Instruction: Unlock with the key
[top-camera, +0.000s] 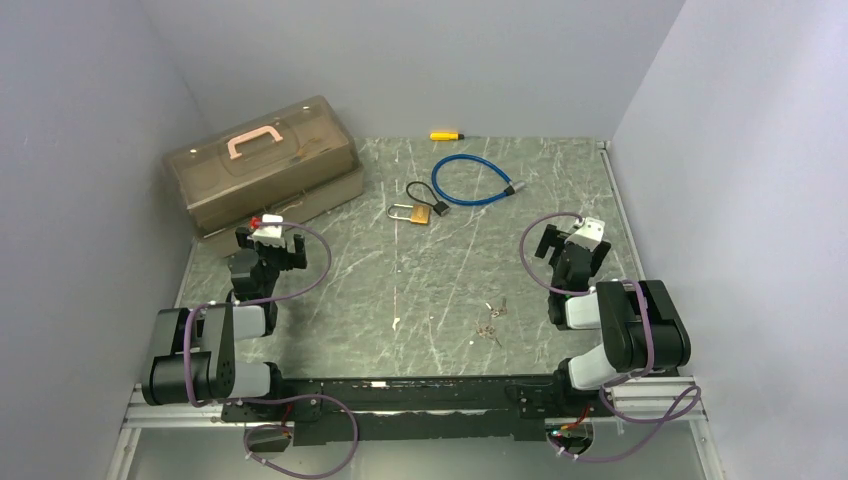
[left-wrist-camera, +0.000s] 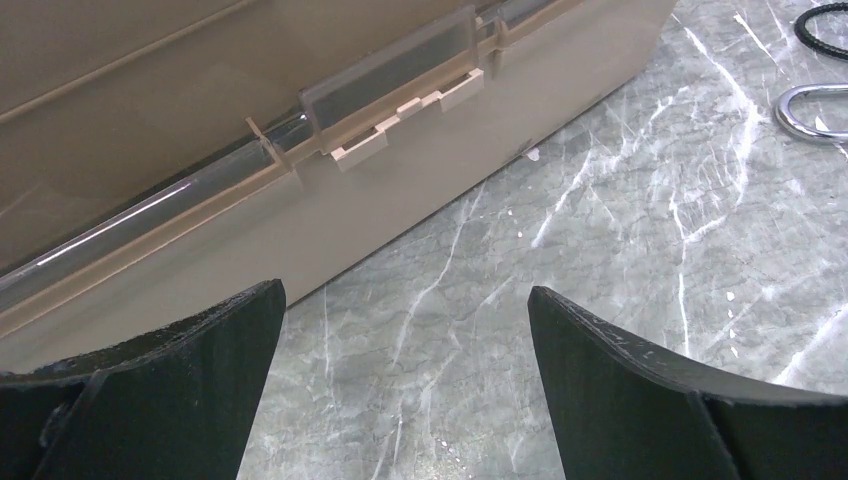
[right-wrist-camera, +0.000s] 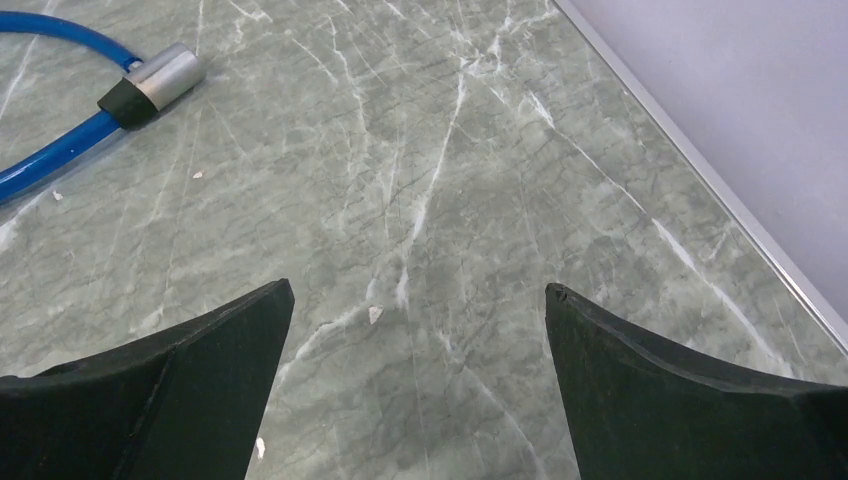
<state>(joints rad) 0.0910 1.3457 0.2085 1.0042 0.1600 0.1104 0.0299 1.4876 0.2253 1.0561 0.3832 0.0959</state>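
Even, soft light; sharp focus.

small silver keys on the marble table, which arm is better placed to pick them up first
Right, probably. The small silver keys lie right of centre, nearer the open right gripper. The open left gripper sits farther off, facing the tan plastic toolbox.

You're working in a robotics lab cell: plain grey walls (top-camera: 420, 60) box in a marble-patterned tabletop (top-camera: 440, 290), with the left arm (top-camera: 205, 350) and right arm (top-camera: 630, 330) bolted to an aluminium rail (top-camera: 150, 412).
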